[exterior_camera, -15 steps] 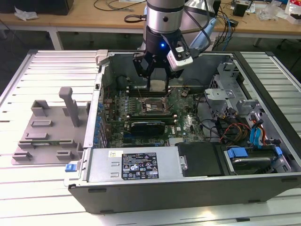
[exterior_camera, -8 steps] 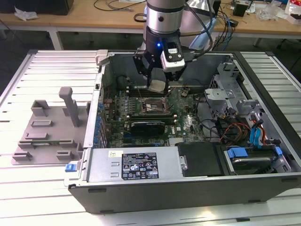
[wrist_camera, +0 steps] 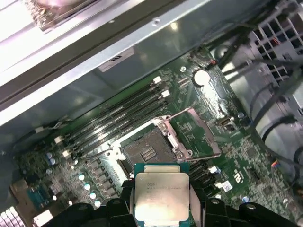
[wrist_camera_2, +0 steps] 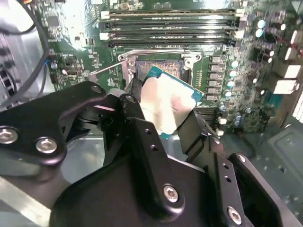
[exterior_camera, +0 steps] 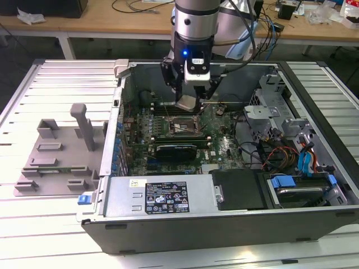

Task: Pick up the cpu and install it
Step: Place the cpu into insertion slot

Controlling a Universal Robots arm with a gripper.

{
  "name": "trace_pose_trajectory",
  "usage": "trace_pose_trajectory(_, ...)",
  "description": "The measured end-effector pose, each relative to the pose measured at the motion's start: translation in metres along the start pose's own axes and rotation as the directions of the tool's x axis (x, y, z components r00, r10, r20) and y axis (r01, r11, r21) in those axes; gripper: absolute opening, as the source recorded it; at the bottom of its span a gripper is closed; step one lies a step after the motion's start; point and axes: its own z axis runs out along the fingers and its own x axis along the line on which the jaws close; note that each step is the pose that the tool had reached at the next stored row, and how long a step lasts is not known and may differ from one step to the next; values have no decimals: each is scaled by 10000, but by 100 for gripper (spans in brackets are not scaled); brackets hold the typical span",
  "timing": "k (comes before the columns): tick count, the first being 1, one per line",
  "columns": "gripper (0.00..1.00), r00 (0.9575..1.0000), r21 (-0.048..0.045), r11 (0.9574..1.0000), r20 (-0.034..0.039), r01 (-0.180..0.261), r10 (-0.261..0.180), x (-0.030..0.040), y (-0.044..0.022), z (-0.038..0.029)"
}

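The cpu (wrist_camera: 161, 195) is a flat square chip with a shiny silver top and a green rim. My gripper (wrist_camera: 162, 201) is shut on the cpu, its black fingers (wrist_camera_2: 194, 130) clamped on two opposite edges. In the exterior view the gripper (exterior_camera: 189, 101) holds the cpu (exterior_camera: 188, 102) above the motherboard (exterior_camera: 216, 140) inside the open computer case. The socket (wrist_camera: 149, 151) lies just beyond the chip, uncovered, with its metal load plate (wrist_camera: 199, 135) swung open to one side. In the second wrist view the cpu (wrist_camera_2: 165, 104) hangs tilted over the socket (wrist_camera_2: 158, 68).
The open case (exterior_camera: 224, 218) has metal walls on all sides. Memory slots (wrist_camera_2: 168, 28) run beside the socket. A drive cage (exterior_camera: 272, 92) and coloured cables (exterior_camera: 280, 154) crowd the exterior view's right. A grey fixture with blocks (exterior_camera: 56, 154) stands outside the case on the exterior view's left.
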Motion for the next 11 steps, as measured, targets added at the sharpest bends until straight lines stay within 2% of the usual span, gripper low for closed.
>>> trace_pose_trajectory(1,55,9993,5,9993,5,-371,371,0,0,1)
trace_pose_trajectory(3,55,9919,15,9919,16,-1268,1268,0,0,4)
trace_pose_trajectory(5,55,9808,23,9808,26,-1950,1950,0,0,6)
trace_pose_trajectory(7,55,9676,29,9676,34,-2526,2526,0,0,8)
trace_pose_trajectory(9,55,9478,34,9478,44,-3190,3190,0,0,11)
trace_pose_trajectory(11,55,9181,41,9181,57,-3964,3964,0,0,14)
